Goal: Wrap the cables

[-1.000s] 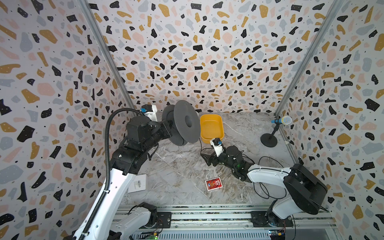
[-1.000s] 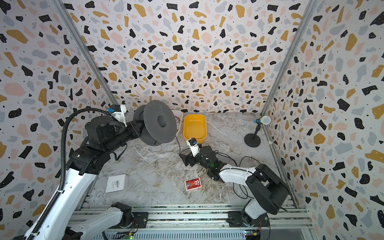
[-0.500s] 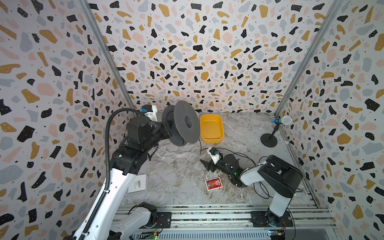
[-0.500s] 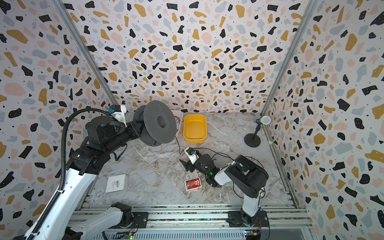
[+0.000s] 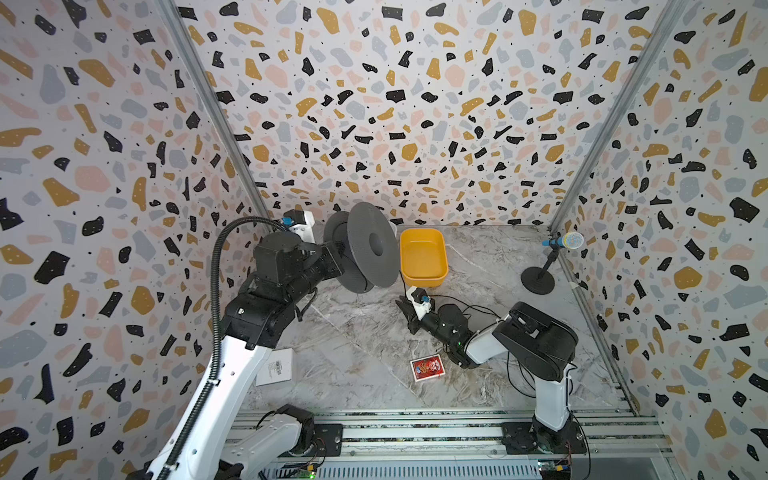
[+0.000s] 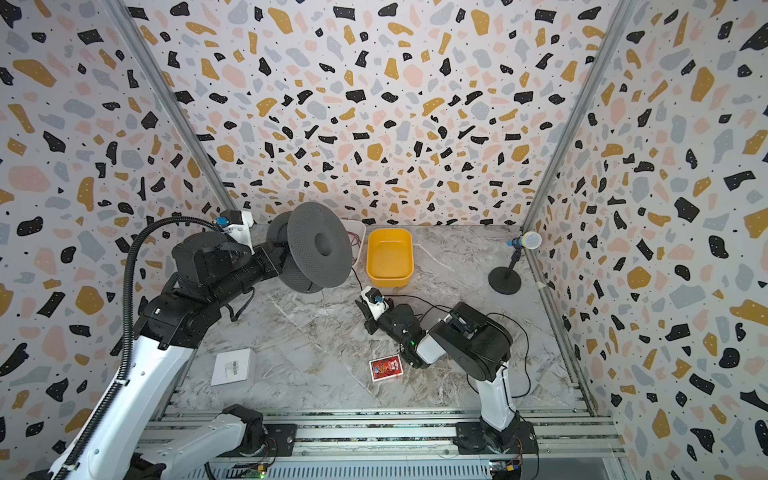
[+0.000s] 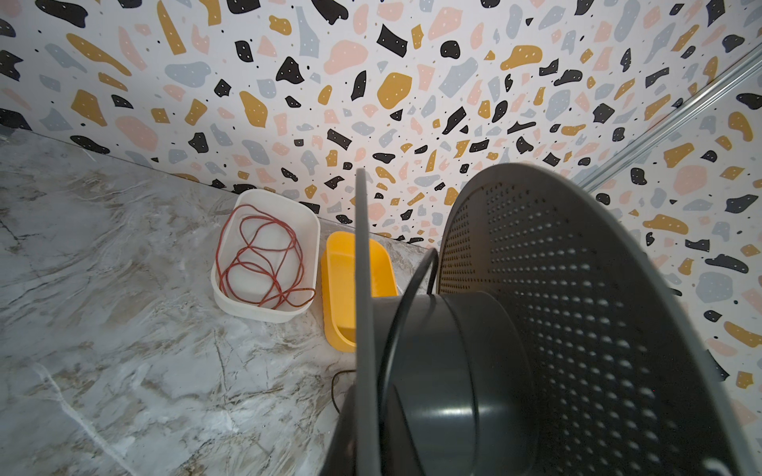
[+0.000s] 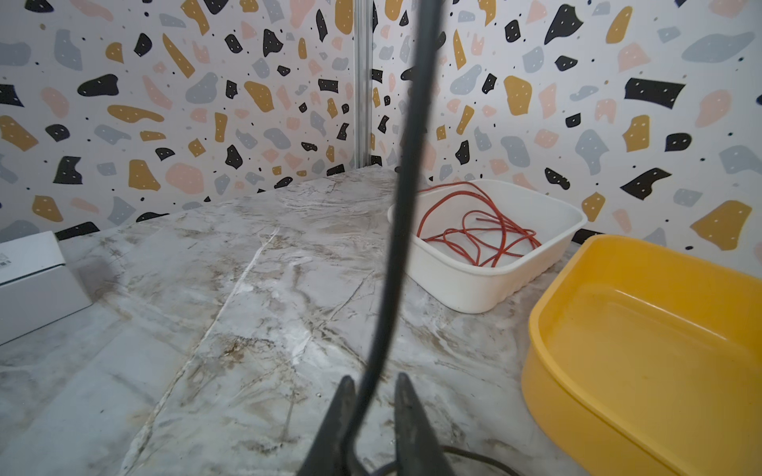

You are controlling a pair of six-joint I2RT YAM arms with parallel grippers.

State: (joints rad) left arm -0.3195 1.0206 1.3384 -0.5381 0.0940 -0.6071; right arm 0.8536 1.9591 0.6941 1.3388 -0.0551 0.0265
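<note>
A grey spool [image 5: 365, 249] [image 6: 316, 249] hangs above the table's back left, and my left gripper [image 5: 332, 258] is shut on its rear flange. In the left wrist view the thin black cable [image 7: 406, 296] crosses the spool's hub [image 7: 453, 371]. From the spool the cable [image 5: 402, 286] drops to my right gripper [image 5: 402, 306] [image 6: 360, 306], low over the table just in front of the yellow tub. In the right wrist view the right gripper [image 8: 374, 379] is closing on the cable [image 8: 406, 165], which rises between its narrow jaws. Loose loops of the cable [image 6: 519, 332] lie around the right arm.
The yellow tub [image 5: 424, 255] stands at the back middle. Beside it is a white tub [image 7: 264, 305] holding a red wire [image 7: 255, 255]. A toy microphone on a stand [image 5: 540, 278] is at the back right. A red card pack [image 5: 427, 368] and a white box [image 5: 274, 368] lie near the front.
My right gripper has nearly closed from wide open onto the cable, and the right arm's elbow has folded in from the right. The left arm and spool have not moved.
</note>
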